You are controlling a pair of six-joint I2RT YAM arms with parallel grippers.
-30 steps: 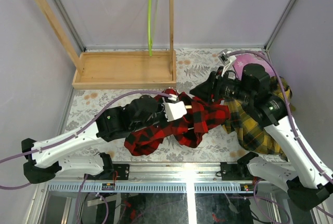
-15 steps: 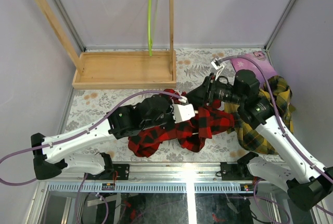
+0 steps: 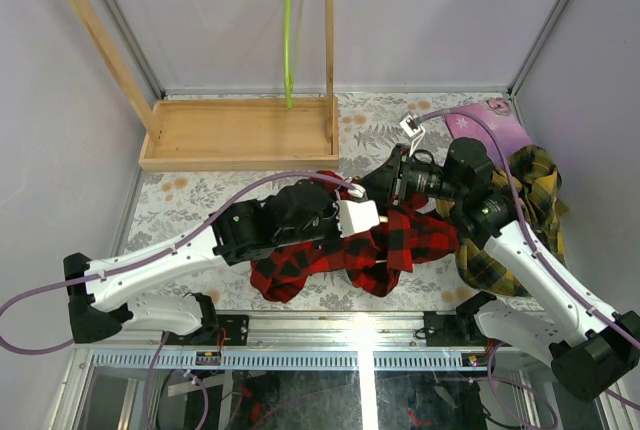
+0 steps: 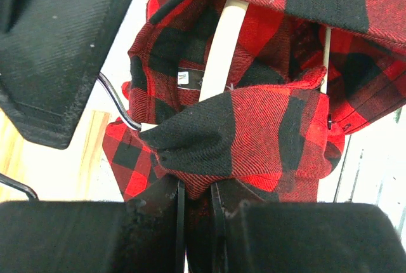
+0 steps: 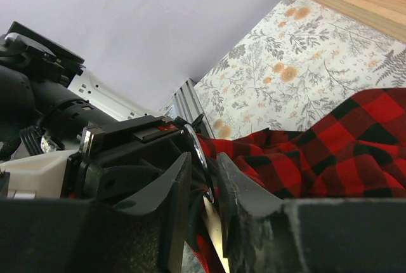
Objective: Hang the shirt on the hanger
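Note:
The red-and-black plaid shirt (image 3: 400, 245) lies bunched at the table's middle front, draped over the cream hanger (image 4: 222, 44). My left gripper (image 4: 196, 187) is shut on a fold of the shirt (image 4: 266, 127). The hanger's metal hook (image 4: 120, 108) sticks out to the left of the collar. My right gripper (image 5: 204, 162) straddles that hook (image 5: 198, 152), jaws narrow with a thin gap on each side, still open. The hanger's cream neck (image 5: 214, 232) shows below the hook. From above, the two grippers meet nose to nose, the right gripper (image 3: 378, 188) just behind the left wrist's white camera box (image 3: 357, 215).
A wooden rack (image 3: 240, 135) stands at the back left with a lime-green hanger (image 3: 290, 30) on its rail. A yellow-and-dark plaid shirt (image 3: 500, 250) lies under the right arm, with a pink item (image 3: 490, 120) behind it. Grey walls close in both sides.
My right gripper has swung left to the hanger's hook and its jaws have narrowed. The left arm has carried the shirt a little to the right.

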